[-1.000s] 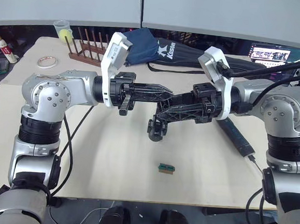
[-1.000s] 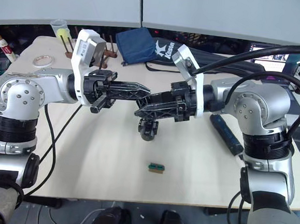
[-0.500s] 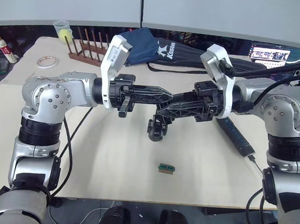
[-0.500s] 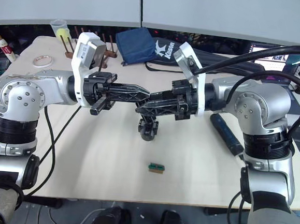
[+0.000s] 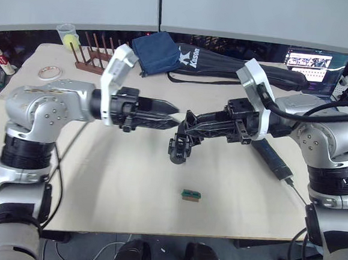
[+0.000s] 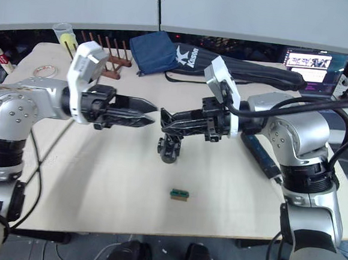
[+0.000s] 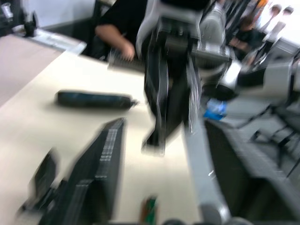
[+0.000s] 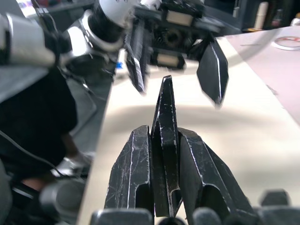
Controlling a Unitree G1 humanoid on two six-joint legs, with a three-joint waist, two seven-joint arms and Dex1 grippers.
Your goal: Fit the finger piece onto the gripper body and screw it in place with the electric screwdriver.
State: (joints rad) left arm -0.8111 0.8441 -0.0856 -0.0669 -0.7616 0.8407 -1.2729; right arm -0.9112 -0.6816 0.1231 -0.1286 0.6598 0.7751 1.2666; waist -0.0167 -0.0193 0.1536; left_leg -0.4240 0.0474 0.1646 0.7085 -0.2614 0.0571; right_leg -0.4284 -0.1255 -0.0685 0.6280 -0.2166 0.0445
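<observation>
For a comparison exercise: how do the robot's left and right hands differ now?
The left hand is open and empty; the right hand is shut on the finger piece. The left hand's fingers stand apart; the right hand's press the piece. Both point toward each other over the table.

R gripper jaws clamp finger piece; L gripper opposite, open.
</observation>
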